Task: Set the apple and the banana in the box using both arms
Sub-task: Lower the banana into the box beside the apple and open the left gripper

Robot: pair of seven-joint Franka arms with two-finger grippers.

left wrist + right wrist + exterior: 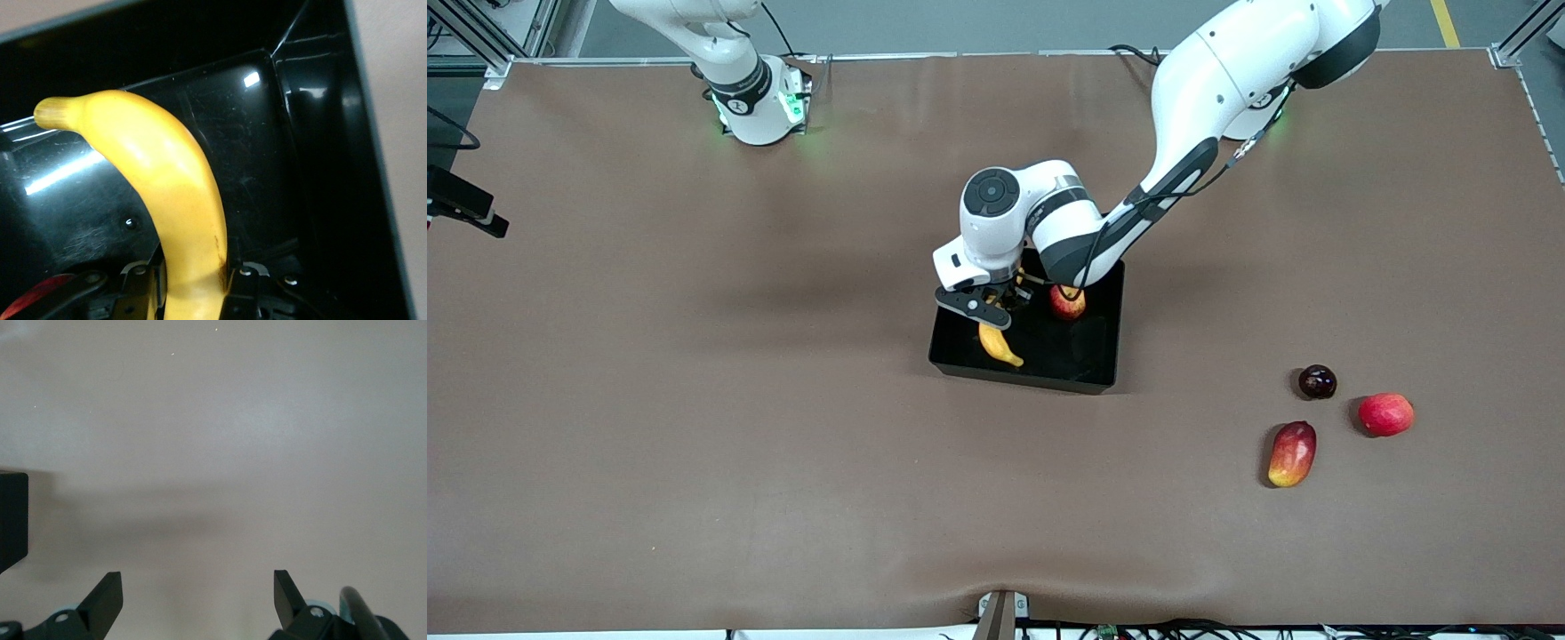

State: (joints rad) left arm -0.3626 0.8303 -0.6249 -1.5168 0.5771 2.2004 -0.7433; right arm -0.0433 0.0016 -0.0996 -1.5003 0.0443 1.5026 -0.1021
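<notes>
The black box (1096, 356) stands mid-table. The red apple (1067, 302) lies in it, at the end farther from the front camera. The yellow banana (1000, 345) is in the box too, its free end down near the nearer wall. My left gripper (996, 307) is low over the box, shut on the banana's other end. In the left wrist view the fingers (143, 283) press both sides of the banana (167, 180) over the box floor (267, 133). My right gripper (198, 593) is open and empty over bare table; it is at the far left edge of the front view.
A red-yellow mango (1292, 453), a pinkish-red round fruit (1386, 413) and a dark round fruit (1317, 381) lie toward the left arm's end, nearer the front camera than the box. A black block corner (13, 513) shows in the right wrist view.
</notes>
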